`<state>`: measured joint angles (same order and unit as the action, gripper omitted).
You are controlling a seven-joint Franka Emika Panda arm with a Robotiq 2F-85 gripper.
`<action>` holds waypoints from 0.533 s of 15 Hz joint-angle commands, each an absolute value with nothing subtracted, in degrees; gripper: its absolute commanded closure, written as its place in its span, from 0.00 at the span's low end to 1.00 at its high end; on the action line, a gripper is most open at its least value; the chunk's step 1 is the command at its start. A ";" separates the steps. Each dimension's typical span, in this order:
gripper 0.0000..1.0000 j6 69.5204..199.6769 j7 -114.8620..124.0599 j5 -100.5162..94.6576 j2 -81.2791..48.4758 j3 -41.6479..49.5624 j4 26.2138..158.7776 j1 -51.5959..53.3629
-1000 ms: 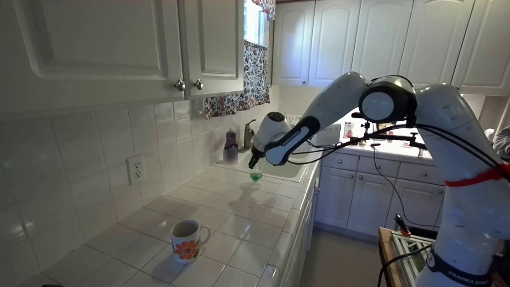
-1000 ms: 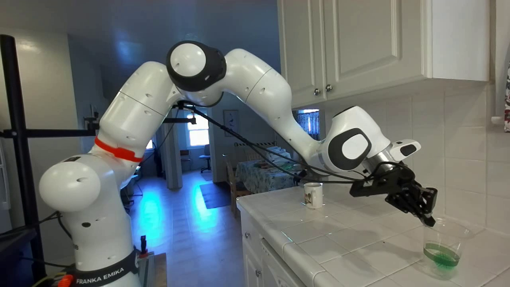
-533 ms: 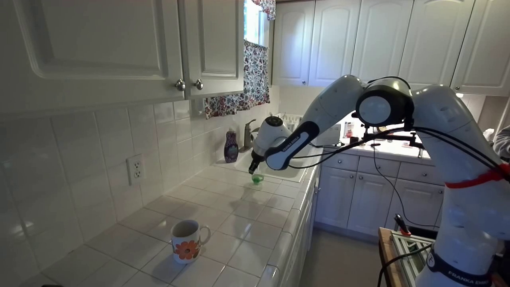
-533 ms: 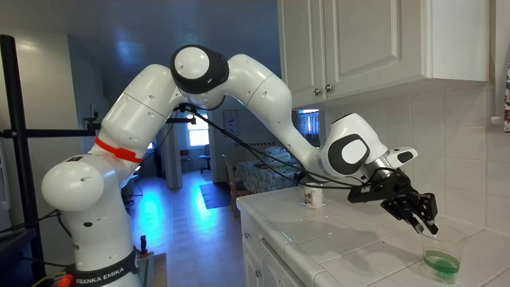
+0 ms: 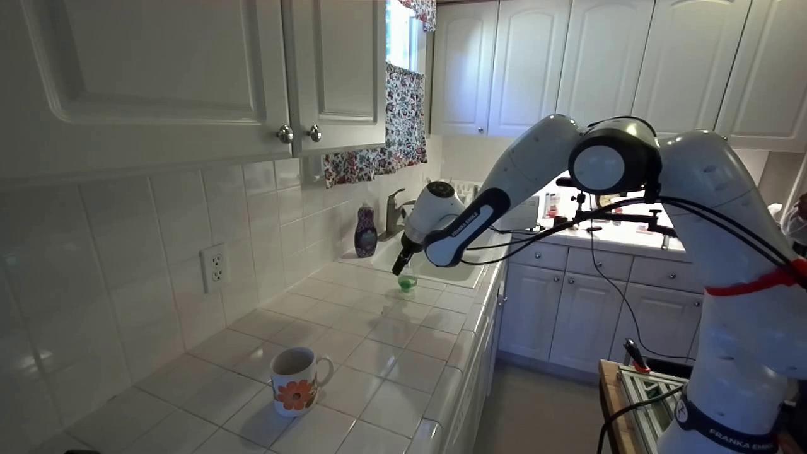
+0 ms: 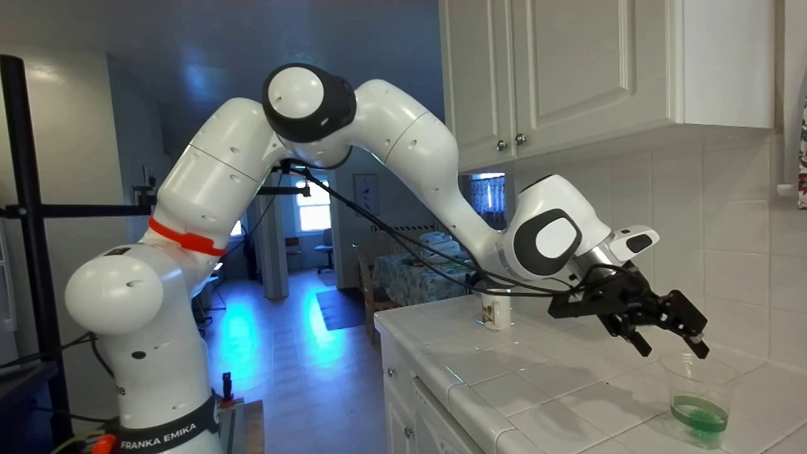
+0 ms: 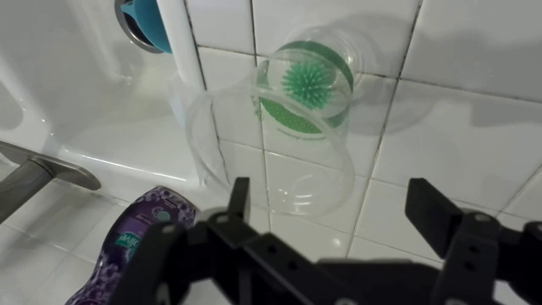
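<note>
A clear plastic cup (image 7: pixel 350 178) with a green band stands on the white tiled counter (image 6: pixel 555 429). Inside its bottom lies a green spiky ball (image 7: pixel 309 82). My gripper (image 7: pixel 329 186) is open, its black fingers wide apart with nothing held between them. It hangs at the height of the cup's rim or just above. In an exterior view one fingertip (image 6: pixel 700 350) overlaps the rim, and whether they touch I cannot tell. The wrist view puts the fingers at the near side of the rim. From farther off, the gripper (image 5: pixel 400 265) appears just above the cup (image 5: pixel 408 284).
A purple soap bottle (image 7: pixel 144 237) stands close to the gripper's left in the wrist view. Beyond it are the faucet (image 7: pixel 46 169) and sink (image 7: pixel 114 140), with a blue object (image 7: pixel 152 25) at the drain. A flowered mug (image 5: pixel 295 384) sits farther along the counter. Cabinets (image 6: pixel 599 63) hang above.
A second ago the fingers were together at the cup's rim; now they have spread wide. The cup's top has shifted slightly, and it stands straighter on the counter.
</note>
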<state>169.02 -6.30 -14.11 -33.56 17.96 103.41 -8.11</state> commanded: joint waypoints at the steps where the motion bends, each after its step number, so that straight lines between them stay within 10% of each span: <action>1: 0.00 168.07 -7.33 -11.14 -27.81 13.98 108.20 -11.81; 8: 0.00 157.47 -12.09 2.97 -25.53 4.00 106.47 -22.17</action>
<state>161.48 -7.50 -4.90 -27.33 10.14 105.92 -16.44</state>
